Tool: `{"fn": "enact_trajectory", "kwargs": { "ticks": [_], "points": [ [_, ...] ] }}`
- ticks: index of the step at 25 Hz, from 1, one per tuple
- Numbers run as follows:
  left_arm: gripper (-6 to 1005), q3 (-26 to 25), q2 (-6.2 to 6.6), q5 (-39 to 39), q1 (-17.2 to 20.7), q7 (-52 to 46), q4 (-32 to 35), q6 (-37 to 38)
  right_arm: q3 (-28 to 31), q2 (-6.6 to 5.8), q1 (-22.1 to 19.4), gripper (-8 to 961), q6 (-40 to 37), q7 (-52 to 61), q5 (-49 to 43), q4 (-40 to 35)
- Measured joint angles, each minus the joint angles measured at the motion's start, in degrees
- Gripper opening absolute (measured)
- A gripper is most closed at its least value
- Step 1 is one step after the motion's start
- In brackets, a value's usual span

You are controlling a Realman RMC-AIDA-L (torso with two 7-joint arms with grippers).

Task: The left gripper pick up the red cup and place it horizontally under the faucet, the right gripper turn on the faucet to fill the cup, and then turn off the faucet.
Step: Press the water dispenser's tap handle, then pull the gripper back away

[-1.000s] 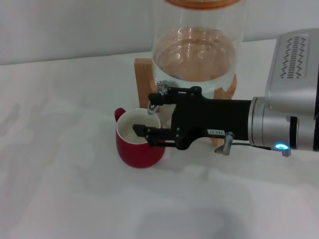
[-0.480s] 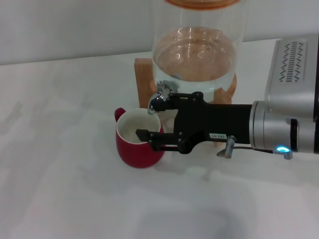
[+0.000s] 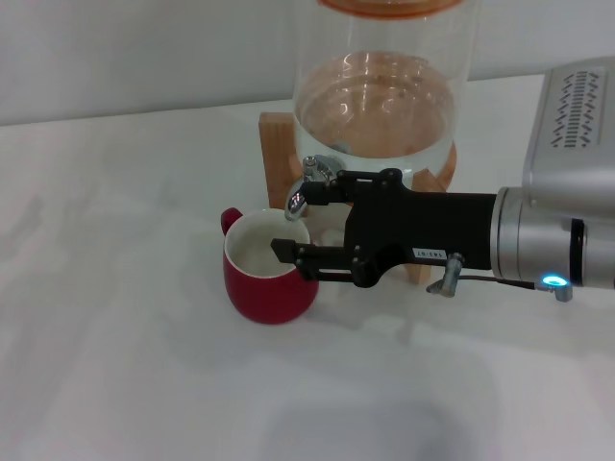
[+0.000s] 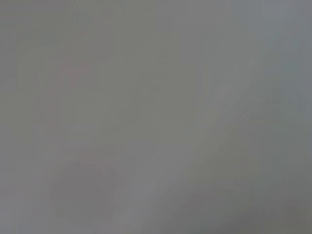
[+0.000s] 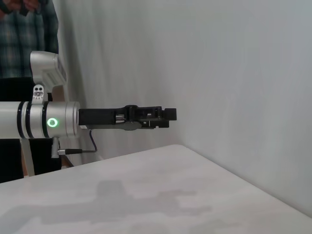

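Note:
The red cup (image 3: 270, 288) stands upright on the white table, handle to the back left, its mouth right under the spout of the chrome faucet (image 3: 306, 187). My right gripper (image 3: 300, 217) reaches in from the right and is open. Its upper finger lies beside the faucet's lever and its lower finger lies over the cup's near rim. It holds nothing. My left gripper (image 5: 163, 116) shows only in the right wrist view, held out level above the table far from the cup. The left wrist view is plain grey.
The glass water jar (image 3: 384, 96) on its wooden stand (image 3: 275, 154) fills the back middle. The white table (image 3: 115, 336) stretches left and forward of the cup. A person in a plaid shirt (image 5: 29, 39) stands behind the left arm.
My right gripper has drawn back slightly to the right, so more of the faucet's lever shows. The cup has not moved.

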Motion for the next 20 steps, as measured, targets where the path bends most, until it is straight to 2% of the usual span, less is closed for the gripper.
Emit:
{"fn": "enact_trajectory", "kwargs": {
  "ticks": [20],
  "points": [
    [863,-0.08,-0.09,0.0,0.17,-0.09,-0.04,-0.5,1.58,-0.08,-0.6,719,0.42,0.21,-0.29,0.22]
  ]
}}
